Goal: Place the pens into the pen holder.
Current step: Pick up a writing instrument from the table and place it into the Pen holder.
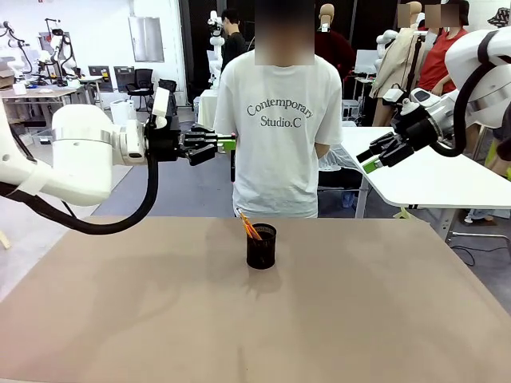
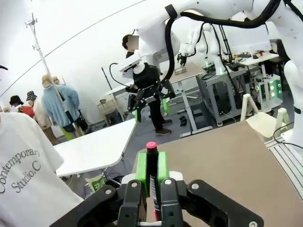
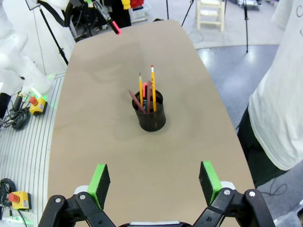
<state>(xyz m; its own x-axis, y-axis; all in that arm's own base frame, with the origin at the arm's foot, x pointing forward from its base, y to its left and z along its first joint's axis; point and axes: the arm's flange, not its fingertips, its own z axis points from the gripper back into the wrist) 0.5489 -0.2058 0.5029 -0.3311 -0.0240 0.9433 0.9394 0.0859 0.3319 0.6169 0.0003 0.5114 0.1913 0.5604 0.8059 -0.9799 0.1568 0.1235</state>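
Note:
The black mesh pen holder [image 1: 261, 246] stands upright near the table's far middle with several pens [image 1: 248, 226] in it, among them yellow, orange and reddish-brown ones. My left gripper [image 1: 227, 145] hangs high above the table, left of the holder, shut on a black pen with a red tip [image 2: 151, 171]. That pen points down in the front view [image 1: 232, 166]. My right gripper [image 1: 369, 164] is raised at the right, open and holding nothing. From the right wrist, the holder [image 3: 152, 118] and its pens [image 3: 147, 92] lie ahead of the open green pads [image 3: 100, 182].
A person in a white T-shirt [image 1: 275, 136] stands at the far edge of the table, right behind the holder. The brown tabletop [image 1: 120, 319] is bare around the holder. A white table [image 1: 431, 179] stands at the back right.

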